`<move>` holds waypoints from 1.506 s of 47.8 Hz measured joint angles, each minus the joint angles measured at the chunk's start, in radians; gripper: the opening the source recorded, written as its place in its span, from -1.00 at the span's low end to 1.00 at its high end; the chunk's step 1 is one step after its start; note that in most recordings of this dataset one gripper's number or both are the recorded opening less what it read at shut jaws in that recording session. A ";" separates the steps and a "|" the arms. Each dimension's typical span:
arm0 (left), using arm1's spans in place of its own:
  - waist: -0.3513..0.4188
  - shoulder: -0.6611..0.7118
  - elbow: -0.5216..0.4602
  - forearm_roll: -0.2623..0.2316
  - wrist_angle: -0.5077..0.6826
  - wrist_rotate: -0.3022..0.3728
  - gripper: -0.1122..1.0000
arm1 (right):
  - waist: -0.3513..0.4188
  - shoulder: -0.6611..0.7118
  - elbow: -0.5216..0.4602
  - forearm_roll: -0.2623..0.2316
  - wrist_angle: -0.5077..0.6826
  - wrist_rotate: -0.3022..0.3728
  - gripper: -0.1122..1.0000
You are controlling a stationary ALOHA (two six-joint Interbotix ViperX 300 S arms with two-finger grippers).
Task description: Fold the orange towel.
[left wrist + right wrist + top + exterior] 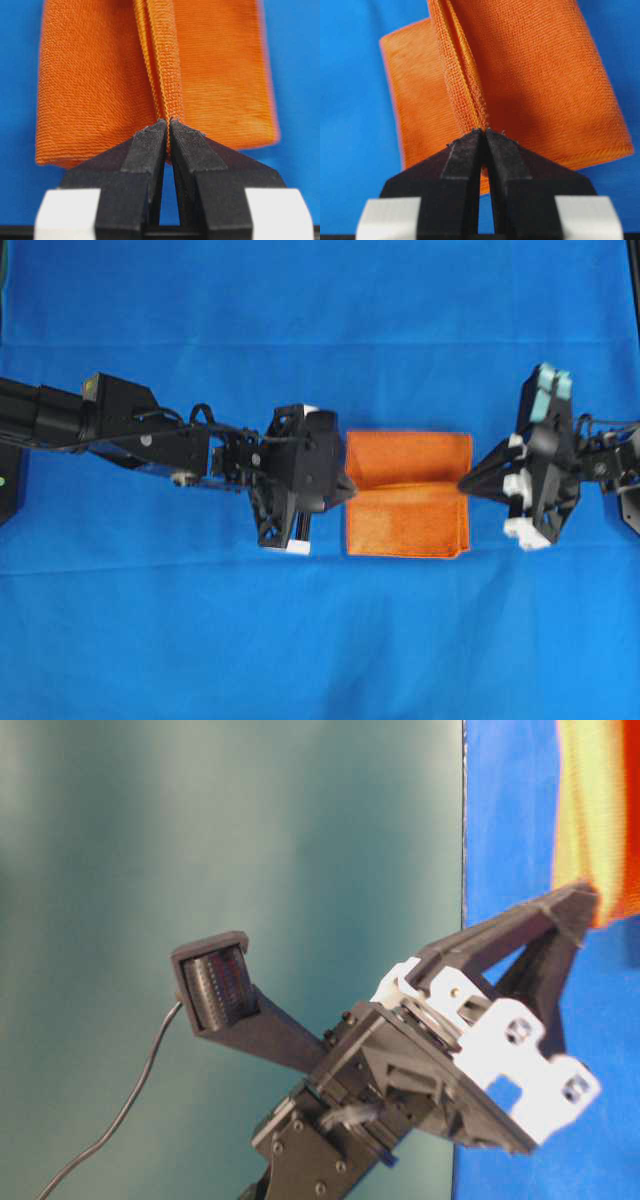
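We are folding the orange towel [408,494], and we hold it at both ends. Our left gripper [168,131] is squeezed tight on the towel's hem, and the thin edge sticks up right between its two black tips. Our right gripper [483,137] is pinched tight on the hem at the other end in the same way. Both are closed almost all the way, with only cloth in the middle.

To do this step well, we think both grippers should move together, at the same speed and the same height. If one goes faster, the fold may come out crooked. We should keep the towel gently stretched between us, so the held edge stays straight. We should lay that edge right on top of the far edge, then let go only when the cloth rests flat.

The towel lies on the blue sheet [320,640], right between our two grippers. From the left gripper it spreads out in front, with one flap on each side of the held hem. From the right gripper it looks the same, flaps falling away to both sides.
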 measured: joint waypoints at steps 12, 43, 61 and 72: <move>-0.014 0.043 0.003 0.000 -0.023 -0.009 -0.77 | 0.034 0.107 -0.035 0.006 0.008 0.000 -0.74; -0.052 0.087 0.003 0.000 -0.126 -0.060 -0.39 | 0.074 0.150 -0.052 0.009 -0.026 -0.002 -0.50; -0.052 -0.015 0.023 0.000 -0.074 -0.032 0.52 | 0.124 0.080 -0.078 0.008 0.037 -0.012 0.23; -0.023 -0.204 0.118 0.000 -0.043 -0.018 0.51 | 0.123 -0.094 -0.078 -0.044 0.144 -0.015 0.24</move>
